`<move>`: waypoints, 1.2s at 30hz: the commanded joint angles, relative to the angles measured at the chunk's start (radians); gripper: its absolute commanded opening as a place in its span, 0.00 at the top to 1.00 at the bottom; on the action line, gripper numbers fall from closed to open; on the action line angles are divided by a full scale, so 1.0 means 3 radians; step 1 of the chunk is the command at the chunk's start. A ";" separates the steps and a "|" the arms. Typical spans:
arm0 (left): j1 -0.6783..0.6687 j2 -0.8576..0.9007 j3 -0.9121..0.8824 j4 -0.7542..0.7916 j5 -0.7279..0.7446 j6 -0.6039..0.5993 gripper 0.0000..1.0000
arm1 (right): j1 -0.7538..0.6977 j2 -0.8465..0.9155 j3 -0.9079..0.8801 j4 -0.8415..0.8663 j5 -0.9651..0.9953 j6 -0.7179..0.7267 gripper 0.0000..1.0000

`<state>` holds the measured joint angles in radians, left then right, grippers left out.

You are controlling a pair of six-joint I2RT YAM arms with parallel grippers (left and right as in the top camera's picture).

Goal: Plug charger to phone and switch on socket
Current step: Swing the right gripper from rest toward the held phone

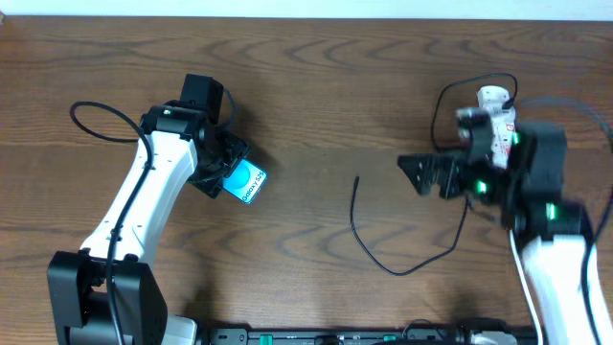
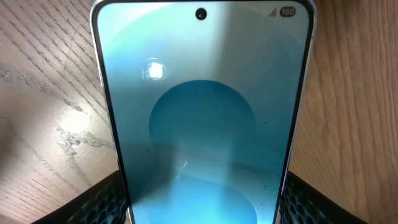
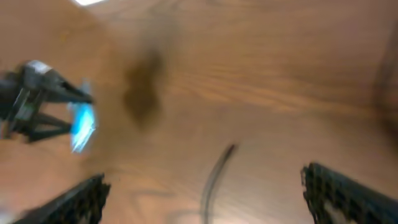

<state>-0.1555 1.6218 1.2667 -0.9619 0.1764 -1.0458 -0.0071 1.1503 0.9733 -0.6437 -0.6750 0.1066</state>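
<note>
Blue phone [image 1: 247,182] sits left of middle, pinched in my left gripper [image 1: 228,171], I think to keep it steady. My right gripper [image 1: 421,174] is wide open and empty, near the charger [image 1: 356,182] tip mid-frame.

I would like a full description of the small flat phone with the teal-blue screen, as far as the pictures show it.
The flat rectangular smartphone has a lit teal-blue screen with a darker round pattern, a thin pale rim, rounded corners, a small black camera hole at top centre and status icons beside it. A lamp reflects on the glass. The left gripper holds its long edges between black textured pads, over the brown wooden table. It does not touch the wood.
</note>
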 commanded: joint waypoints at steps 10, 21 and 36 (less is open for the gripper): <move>0.0005 -0.0001 0.0008 0.0003 -0.0041 0.0043 0.93 | 0.0191 0.1358 0.0376 0.1116 -0.1714 0.0877 0.01; 0.0005 -0.0001 0.0008 0.0004 -0.0004 -0.0347 0.93 | 0.0898 0.1666 0.0376 0.1311 -0.1104 0.1362 0.01; 0.0005 -0.0001 0.0008 0.0178 0.0886 -0.0787 0.93 | 0.1628 0.1671 0.0376 0.1371 0.0214 0.2010 0.05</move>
<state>-0.1555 1.6218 1.2663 -0.9127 0.3481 -1.2579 0.4515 1.6436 1.0706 -0.2413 -0.7269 0.6373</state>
